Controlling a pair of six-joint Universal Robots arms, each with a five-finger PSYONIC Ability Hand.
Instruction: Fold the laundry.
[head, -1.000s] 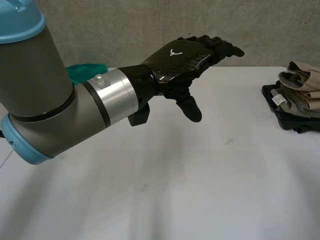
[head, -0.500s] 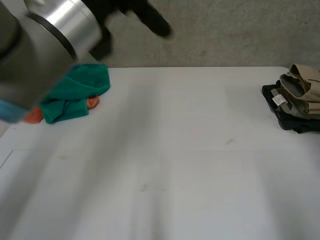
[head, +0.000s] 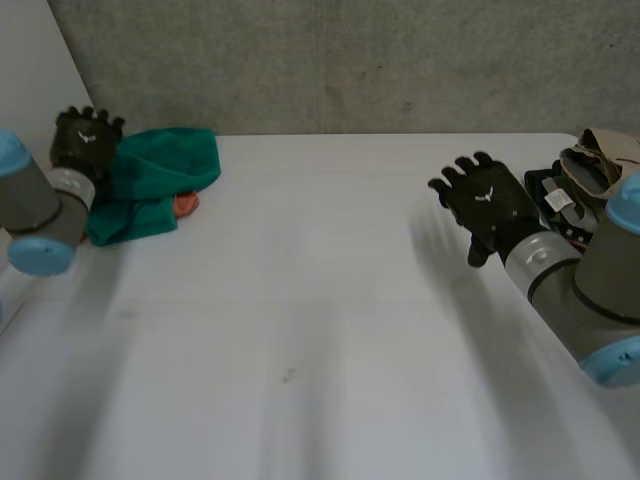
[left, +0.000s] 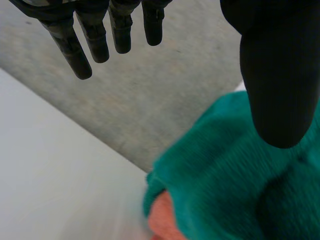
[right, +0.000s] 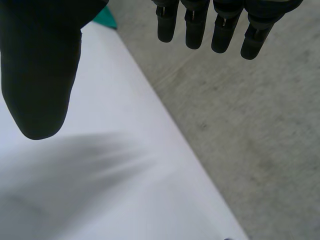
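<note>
The crumpled green cloth (head: 160, 185) stretches near-left to far-right (far-left on the white tabletop (head: 320, 300)), the black left hand (head: 85, 140) beside it and the black right hand (head: 490, 205) both with fingers spread wide.

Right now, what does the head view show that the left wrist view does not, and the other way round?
The head view adds the right hand, open above the white table, and beside it a beige garment lying on a black garment at the table's edge. The left wrist view adds detail on the left hand: its fingers are straight, apart from the thumb, and hold nothing. Both share the left hand at the green cloth, with an orange cloth peeking from under it.
</note>
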